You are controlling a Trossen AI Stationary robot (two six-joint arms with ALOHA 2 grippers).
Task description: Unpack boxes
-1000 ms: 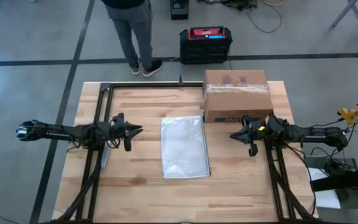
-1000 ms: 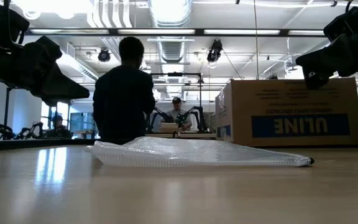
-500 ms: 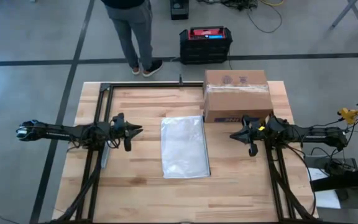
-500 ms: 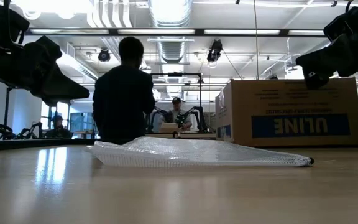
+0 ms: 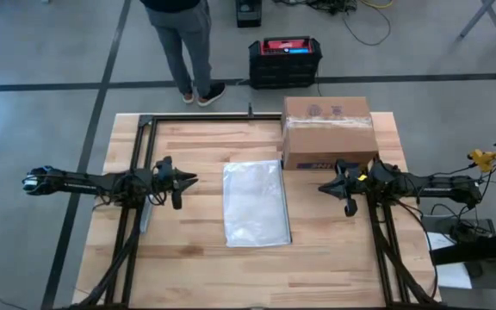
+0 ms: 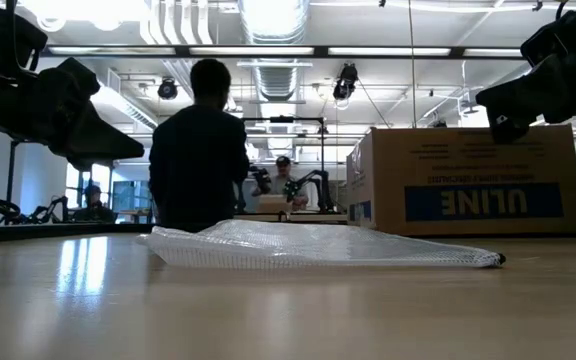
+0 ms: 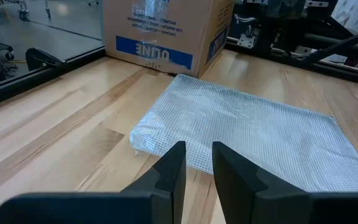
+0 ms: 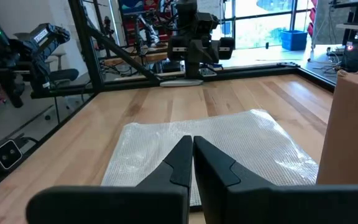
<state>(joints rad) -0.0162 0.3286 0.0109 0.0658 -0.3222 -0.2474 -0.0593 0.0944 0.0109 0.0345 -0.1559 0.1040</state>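
Your left gripper (image 5: pixel 189 180) hovers above table (image 5: pixel 196 258) at left side, fingers (image 7: pixel 174 167) slightly parted, grasping nothing. Clear mesh bag (image 5: pixel 254 203) lies flat mid-table, between both grippers, far right corner just beside box. Cardboard box (image 5: pixel 328 131) with blue ULINE label stands upside down at far right part of table, top flaps apparently taped down, though hard to confirm from overhead. Your right gripper (image 5: pixel 327 186) hangs just in front of box, jaws clenched, empty. Person (image 5: pixel 183 43) stands beyond far edge.

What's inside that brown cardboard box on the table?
That can't be seen: the cardboard box has its taped flaps shut, hiding any contents. Beside it, only a clear plastic bag lies flat on the table.
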